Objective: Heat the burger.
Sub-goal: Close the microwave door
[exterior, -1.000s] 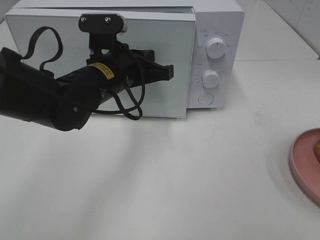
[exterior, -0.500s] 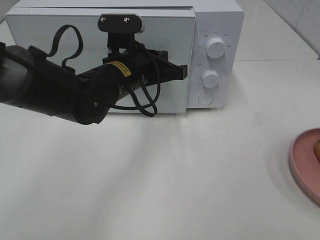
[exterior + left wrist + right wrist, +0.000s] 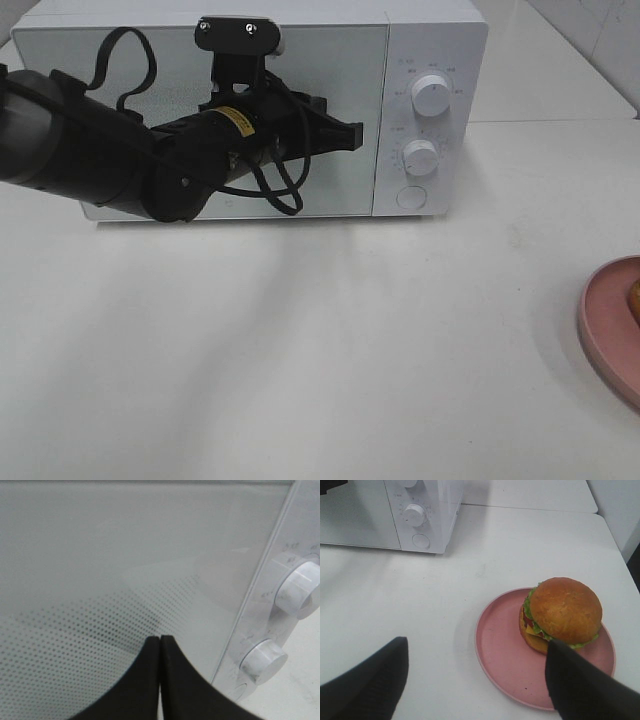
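I see my bulky matte-black left arm (image 3: 90,150), a yellow label (image 3: 228,121) on its wrist, looping black cables (image 3: 270,185), a screw-studded black camera bracket (image 3: 236,32), and tapered black fingers (image 3: 145,680).

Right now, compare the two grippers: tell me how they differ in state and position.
The left gripper is shut, fingertips together; the right gripper is open, its fingers spread wide. The left gripper is up against the microwave door; the right gripper hangs above the table by the pink plate with the burger, touching neither. Both have black fingers and hold nothing.
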